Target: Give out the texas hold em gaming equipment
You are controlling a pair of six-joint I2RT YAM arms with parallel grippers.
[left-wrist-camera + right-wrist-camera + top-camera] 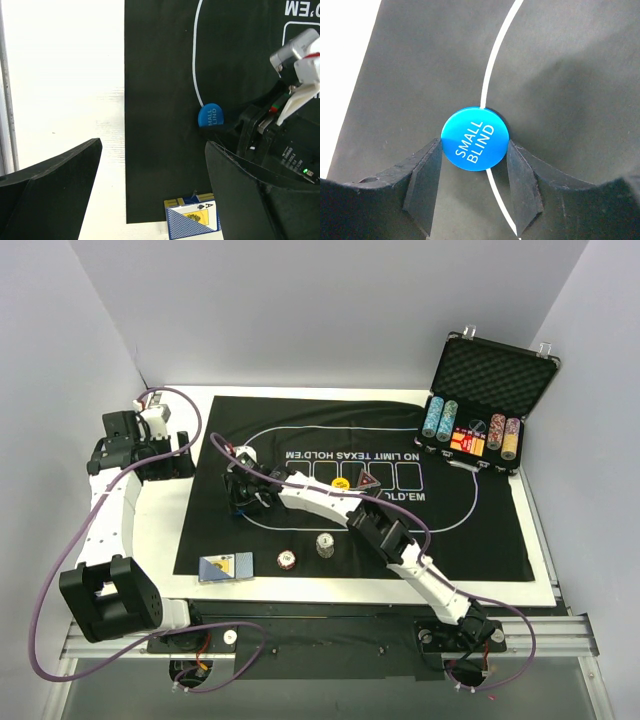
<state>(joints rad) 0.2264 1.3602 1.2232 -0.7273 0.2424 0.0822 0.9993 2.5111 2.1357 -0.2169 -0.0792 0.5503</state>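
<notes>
Case [495, 365]: lid up, four chip columns [440, 418] stood inside.
Right gripper [474, 150]: pinching blue disc [475, 138] marked SMALL BLIND, on mat [395, 75].
Left gripper [152, 150]: spread wide above mat edge.

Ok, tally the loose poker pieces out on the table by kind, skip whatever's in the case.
Discs: 2, the blue SMALL BLIND disc and the yellow disc
Red triangle marker: 1
Chip piles: 2
Card pack: 1
Total: 6
</notes>
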